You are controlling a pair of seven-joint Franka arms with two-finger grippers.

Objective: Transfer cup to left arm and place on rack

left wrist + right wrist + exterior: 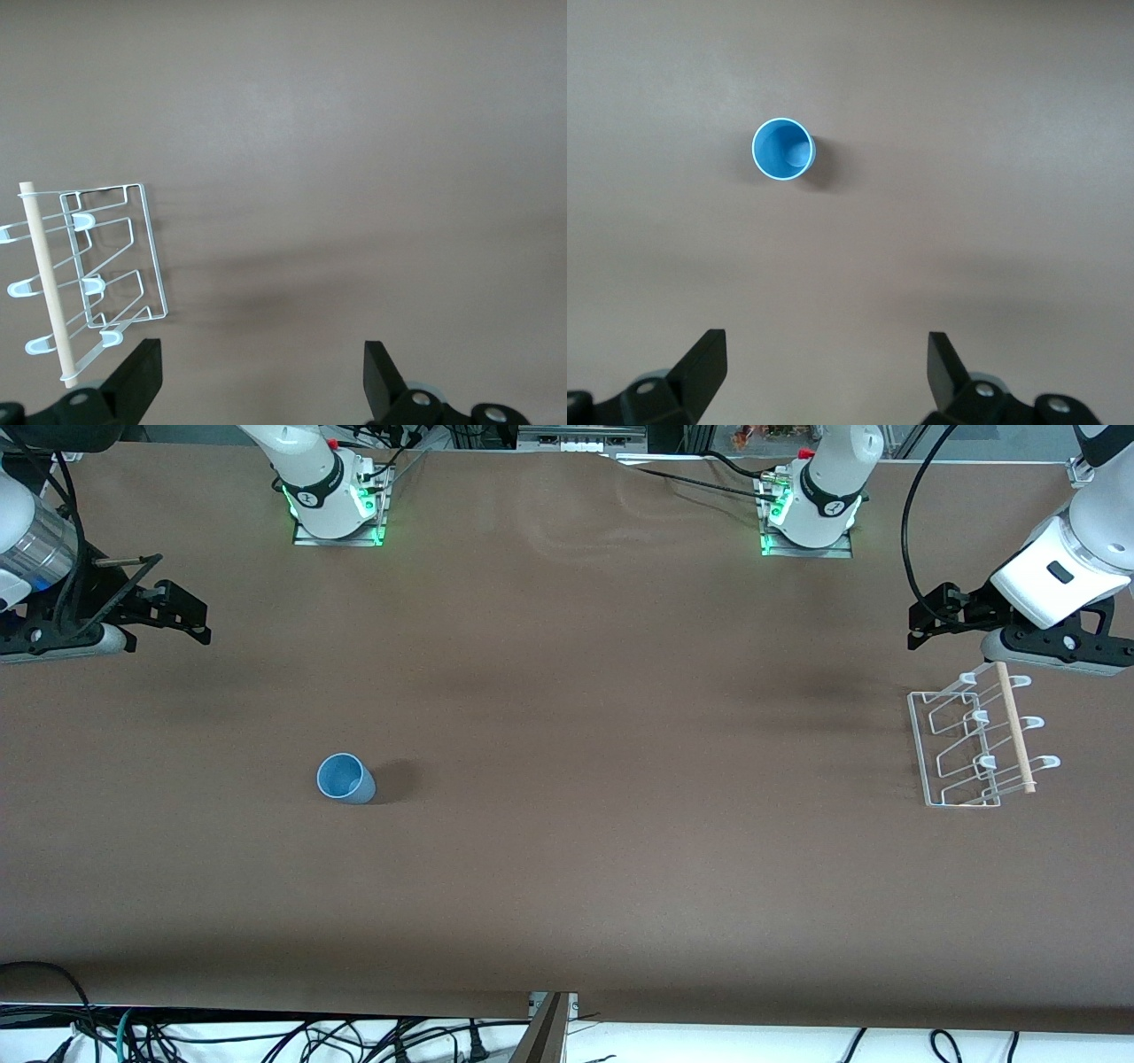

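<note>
The light-blue cup (345, 779) stands upright and alone on the brown table, toward the right arm's end; it also shows in the right wrist view (782, 150). The white wire rack (979, 740) with its wooden dowel sits at the left arm's end and shows in the left wrist view (106, 274). My right gripper (199, 624) hangs open and empty over bare table at the right arm's end (824, 341), apart from the cup. My left gripper (917, 627) hangs open and empty over the table just beside the rack (261, 354).
The brown cloth-covered table (602, 691) is bare between cup and rack. The two arm bases (332, 500) (811, 509) stand along the table edge farthest from the front camera. Cables (266, 1036) lie past the table's front edge.
</note>
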